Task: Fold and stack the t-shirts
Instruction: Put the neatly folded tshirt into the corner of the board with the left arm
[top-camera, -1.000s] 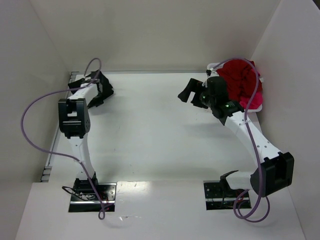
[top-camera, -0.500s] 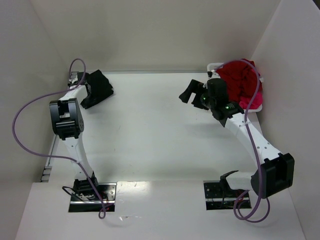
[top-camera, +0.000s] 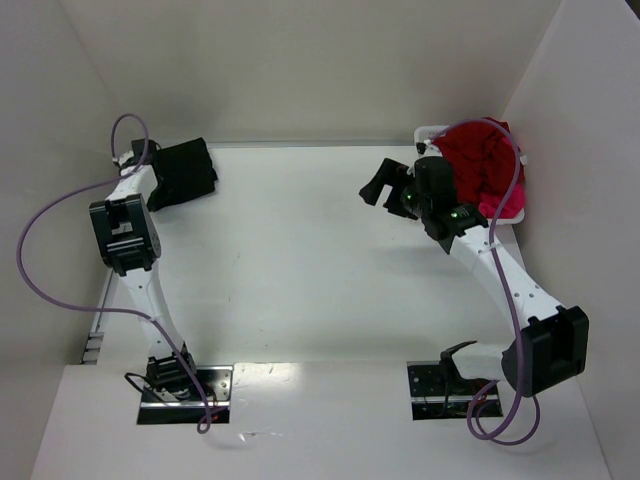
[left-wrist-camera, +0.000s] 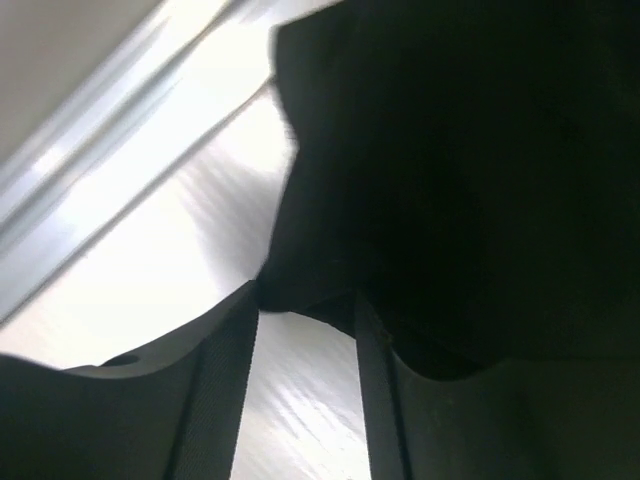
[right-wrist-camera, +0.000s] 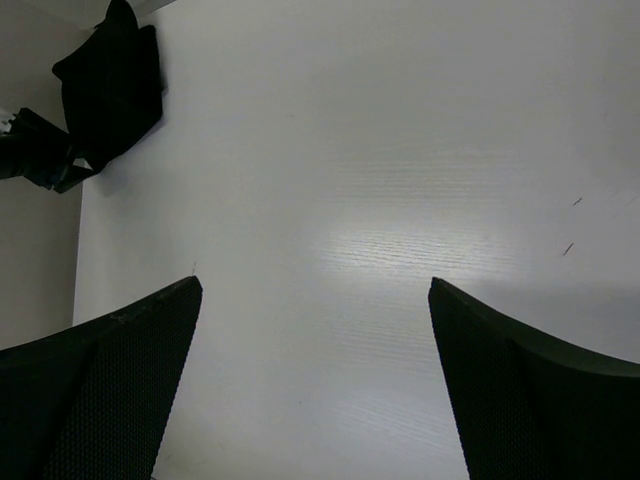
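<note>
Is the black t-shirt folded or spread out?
Folded: the black t-shirt lies as a compact rectangle at the far left corner of the table, not spread flat.

The place reads as a robotics lab test cell: a flat white tabletop (top-camera: 300, 260) is boxed in by plain white panel walls (top-camera: 300, 70). Two white-and-black jointed robot arms (top-camera: 150, 300), bolted to bare metal base plates (top-camera: 215, 385) at its near edge, trail loose purple cables (top-camera: 19, 262).
</note>
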